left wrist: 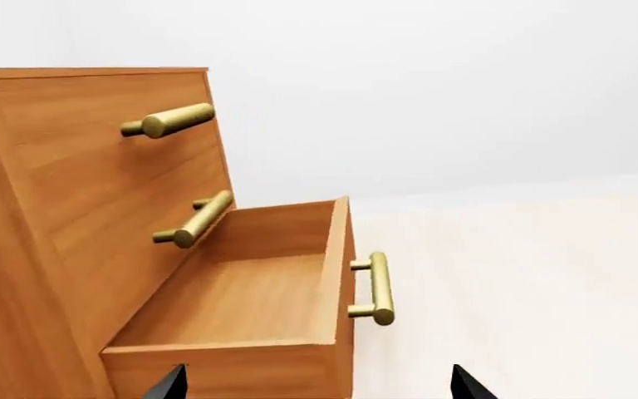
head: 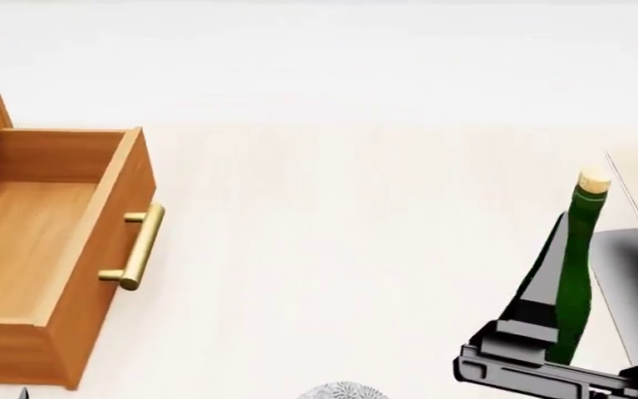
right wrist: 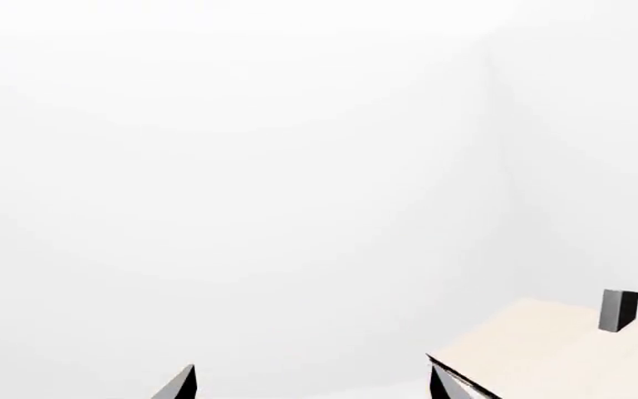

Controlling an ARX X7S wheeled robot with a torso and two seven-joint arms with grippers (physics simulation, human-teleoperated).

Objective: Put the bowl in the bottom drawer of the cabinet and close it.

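your drawer [head: 31,241] stands pulled well out of the cabinet [left wrist: 64,208] and its box is bare inside, so the opening step looks done. the bowl [head: 345,391] is not in it yet: only its speckled rim shows, at 6 o'clock in the head view, on the desk [head: 341,249] and apart from the drawer, which sits toward 9 o'clock. what is left, as i judge it, is the whole carry: grasp the bowl, set it in the drawer, then push the front shut by the handle [head: 139,247].

your left pincer [left wrist: 316,384] shows two dark tips spread wide, with nothing between them, hanging just before the drawer's near corner and touching nothing that you can see. your right pincer [right wrist: 310,384] is also spread wide and holds nothing, pointed off past the desk edge. in the head view its arm sits at 4 o'clock in front of the green bottle [head: 577,274].
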